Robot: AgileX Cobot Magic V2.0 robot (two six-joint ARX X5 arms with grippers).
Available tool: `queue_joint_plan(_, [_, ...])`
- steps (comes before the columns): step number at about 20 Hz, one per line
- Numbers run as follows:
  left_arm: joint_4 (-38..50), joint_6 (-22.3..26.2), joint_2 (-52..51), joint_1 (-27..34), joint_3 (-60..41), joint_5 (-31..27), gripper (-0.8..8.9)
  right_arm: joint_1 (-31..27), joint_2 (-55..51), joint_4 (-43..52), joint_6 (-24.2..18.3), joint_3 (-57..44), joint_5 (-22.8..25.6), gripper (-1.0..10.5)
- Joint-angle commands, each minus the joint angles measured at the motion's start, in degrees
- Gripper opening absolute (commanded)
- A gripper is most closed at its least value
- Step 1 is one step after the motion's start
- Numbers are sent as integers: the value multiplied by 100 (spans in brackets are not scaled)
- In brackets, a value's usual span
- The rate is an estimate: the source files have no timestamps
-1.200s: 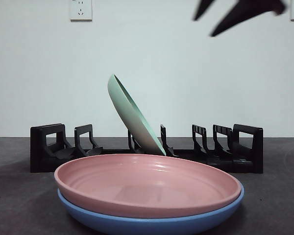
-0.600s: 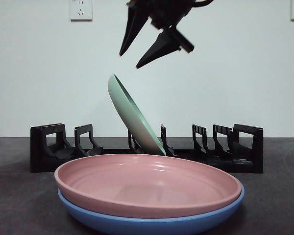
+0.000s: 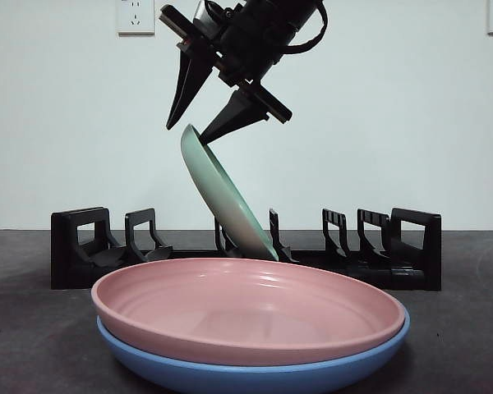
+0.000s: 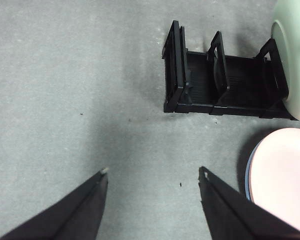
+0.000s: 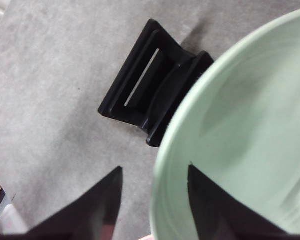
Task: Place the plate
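nearest the front camera, a pink plate (image 3: 246, 308) nests in a blue plate (image 3: 255, 373) on the table (image 3: 33, 328), stacked flat, likely waiting their turn. behind them the black rack (image 3: 246, 250) holds the green plate (image 3: 226, 197), pale mint, smooth, shallow, leaning tilted in a middle slot rather than upright. right gripper (image 3: 199, 123) hangs above its top rim, jaws spread, one either side of the edge, not clamped; looks set to grip and straighten it. left gripper (image 4: 152, 172) waits over bare table, jaws apart, holding nothing.
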Motion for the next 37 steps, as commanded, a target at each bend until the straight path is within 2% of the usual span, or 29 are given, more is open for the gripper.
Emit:
queue_joint_plan(1, [42,-22,28,-4,70,-4,290,61,175,37,57,157,-13,53])
queue_joint_plan(2, [42,-20,28,-4,70,-4,290,66,175,39,52,157,-15,8])
queue_joint_plan(7, [37,-20,28,-4,70,-4,290,70,170,28,103,157,-33,8])
queue_joint_plan(12, [42,-20,28,-4,70,-4,290,55,9,-437,138,509,-431,8])
queue_joint_plan(17, [63,-20,28,-4,70,-4,290,105,-389,-1139,-256,1314,-474,8])
queue_joint_plan(20, [63,-20,28,-4,70,-4,290,116,-778,-1386,-599,1434,-501,9])
queue_joint_plan(23, [61,-22,28,-4,70,-4,290,210,-1303,-1366,-603,1294,-511,10])
queue_joint_plan(25, [59,-26,28,-4,70,-4,290,317,-1764,-1128,-697,905,-507,11])
queue_joint_plan(28, [68,-168,28,-4,70,-4,290,437,-2680,-439,-697,-264,-490,11])
queue_joint_plan(31, [70,-168,28,-2,70,-4,290,662,-3613,374,-695,-1517,-195,11])
queue_joint_plan(35, [68,-168,28,-4,70,-4,290,979,-4802,1506,-142,-3088,232,11])
queue_joint_plan(37, [63,-168,28,-4,70,-4,290,1119,-5322,1919,7,-3744,431,11])
